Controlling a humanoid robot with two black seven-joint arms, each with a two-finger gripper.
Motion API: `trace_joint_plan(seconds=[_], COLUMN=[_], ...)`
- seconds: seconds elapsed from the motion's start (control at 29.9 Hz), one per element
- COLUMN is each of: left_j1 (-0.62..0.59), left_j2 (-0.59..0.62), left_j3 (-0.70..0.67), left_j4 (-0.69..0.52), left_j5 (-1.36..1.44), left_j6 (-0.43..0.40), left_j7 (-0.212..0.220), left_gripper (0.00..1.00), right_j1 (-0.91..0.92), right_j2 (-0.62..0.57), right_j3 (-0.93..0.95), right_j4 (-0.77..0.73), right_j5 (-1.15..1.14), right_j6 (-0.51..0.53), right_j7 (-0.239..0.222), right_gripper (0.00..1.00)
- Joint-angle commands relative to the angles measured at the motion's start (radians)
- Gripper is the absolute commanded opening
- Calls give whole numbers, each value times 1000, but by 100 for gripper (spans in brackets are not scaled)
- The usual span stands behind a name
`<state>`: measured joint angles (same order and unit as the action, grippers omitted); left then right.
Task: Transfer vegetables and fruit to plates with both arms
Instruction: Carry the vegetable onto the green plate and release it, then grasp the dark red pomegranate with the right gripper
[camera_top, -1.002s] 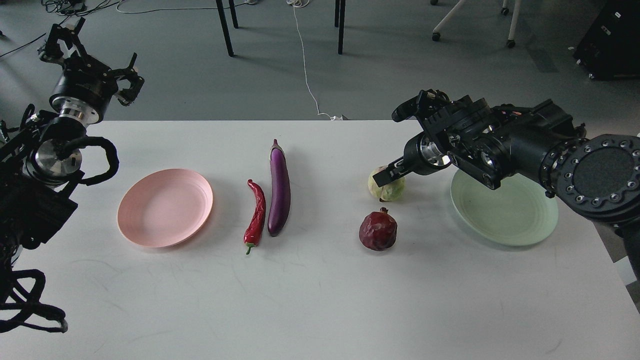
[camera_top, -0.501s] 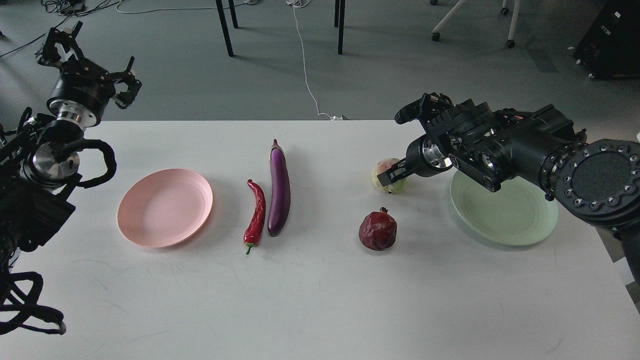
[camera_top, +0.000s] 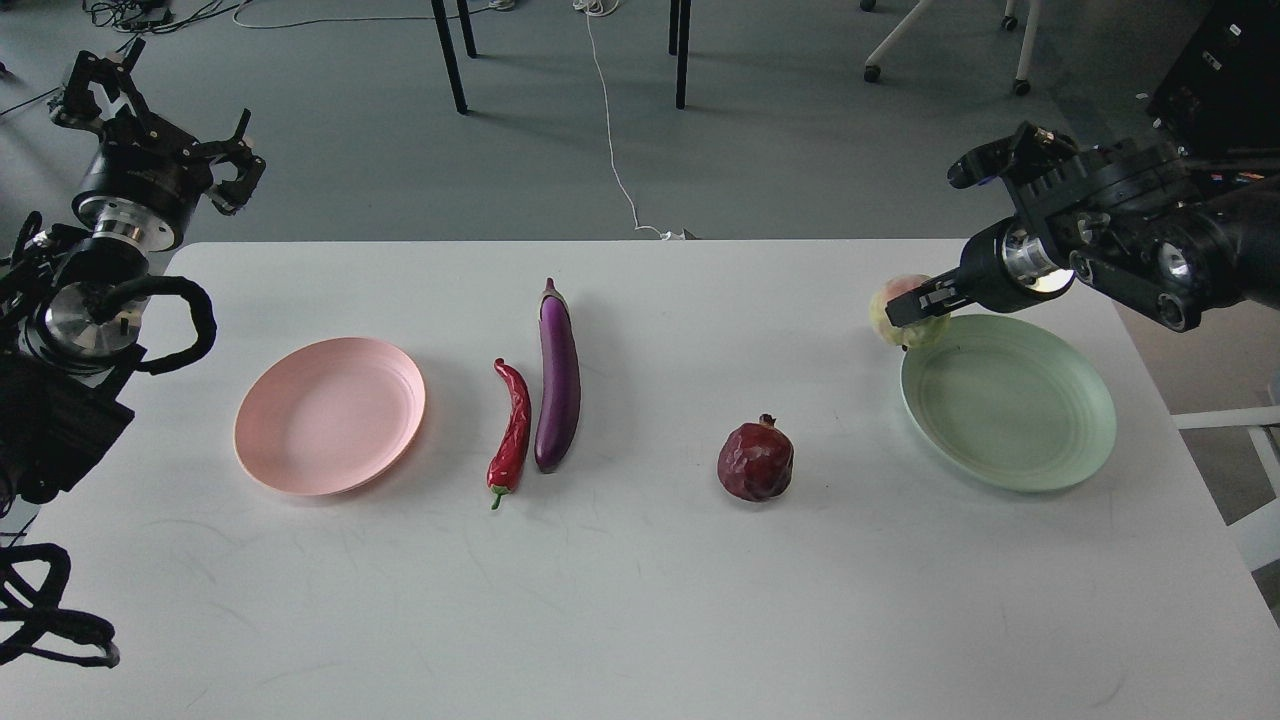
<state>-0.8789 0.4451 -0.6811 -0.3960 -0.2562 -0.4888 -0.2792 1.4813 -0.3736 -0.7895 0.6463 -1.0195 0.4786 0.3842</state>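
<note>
Now right gripper (camera_top: 912, 305) clamps yellow-green fruit (camera_top: 908, 312) beside green plate (camera_top: 1010, 470); left gripper (camera_top: 150, 115) spread.

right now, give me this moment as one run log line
right gripper: shut on pale fruit, at green plate rim | left gripper: open, idle | pomegranate, chili, eggplant: on table | pink plate: bare

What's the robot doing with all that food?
It is sorting food onto plates. Its right gripper holds the round yellow-green fruit in the air at the far left edge of the green plate, not set down yet. The pomegranate, eggplant and chili pepper lie on the white table. The pink plate has nothing on it. The left gripper is raised at the table's far left corner, holding nothing.
</note>
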Motion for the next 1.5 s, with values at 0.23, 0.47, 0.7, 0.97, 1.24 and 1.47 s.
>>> trace_joint_plan(seconds=[0.23, 0.47, 0.7, 0.97, 1.24, 1.47], left_j1=[0, -2, 0, 0, 5, 6], left_j2=[-17, -23, -16, -8, 17, 18], left_j3=[3, 3, 3, 3, 2, 2], left_j4=[-3, -3, -3, -3, -3, -3], left_j5=[2, 2, 2, 2, 2, 2], left_j6=[0, 0, 0, 0, 0, 0], left_j7=[3, 3, 3, 3, 2, 2], left_gripper=[99, 99, 99, 99, 99, 99], right_j1=[-96, -108, -23, 137, 143, 134], right_j2=[-177, -179, -170, -102, 30, 165], right_j3=[1, 1, 7, 50, 36, -37], right_j4=[30, 33, 90, 383, 518, 475], right_j5=[-79, -85, -82, -76, -77, -74], right_j6=[-80, -80, -81, -92, -178, -222], right_j7=[1, 1, 1, 5, 7, 5], right_gripper=[72, 95, 96, 95, 95, 95])
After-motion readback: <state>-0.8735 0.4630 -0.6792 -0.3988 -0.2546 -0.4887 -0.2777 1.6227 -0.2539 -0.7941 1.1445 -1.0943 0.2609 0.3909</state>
